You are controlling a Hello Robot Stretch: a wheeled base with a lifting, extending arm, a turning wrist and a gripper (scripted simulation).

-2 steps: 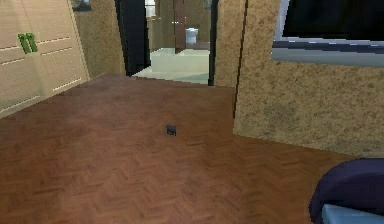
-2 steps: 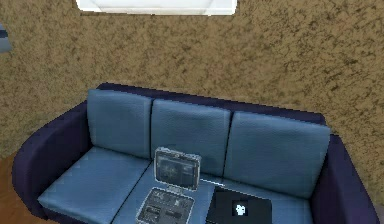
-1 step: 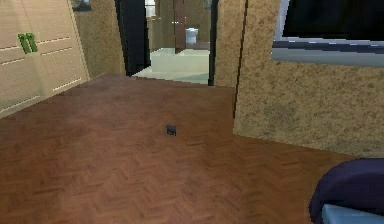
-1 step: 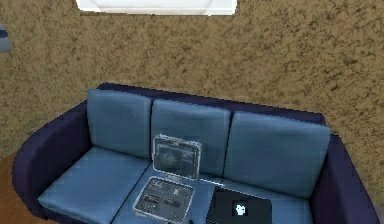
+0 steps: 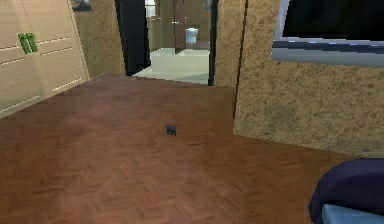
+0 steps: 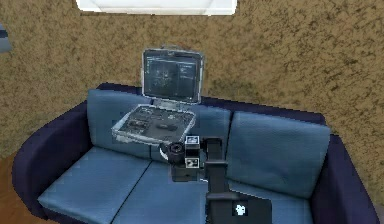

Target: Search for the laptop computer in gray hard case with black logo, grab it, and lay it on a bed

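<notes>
A dark blue sofa (image 6: 275, 150) with lighter blue cushions stands against a brown speckled wall (image 6: 300, 60) in the arm side view. The gray laptop (image 6: 160, 100) is held up above the sofa's seat toward the view's left. Its lid is raised and leans near the back cushion, and its base is raised off the seat cushion. Any logo or writing on its case is too small to read. The arm (image 6: 215, 185) rises from the bottom edge just right of the middle, and the gripper (image 6: 172, 150) sits at its far end, right at the near edge of the laptop's base. How the jaws stand cannot be told, but the gripper holds the laptop. A white ledge (image 6: 155, 5) runs along the top edge.

In the forward view a wooden floor (image 5: 100, 150) stretches to a doorway (image 5: 175, 45) into a paler room. A small dark object (image 5: 171, 130) lies on the floor. Cream panelled doors (image 5: 40, 60) with a green handle (image 5: 28, 42) stand at the left, a dark panel in a pale frame (image 5: 330, 25) hangs at the upper right, and the sofa's arm shows at the bottom right corner
</notes>
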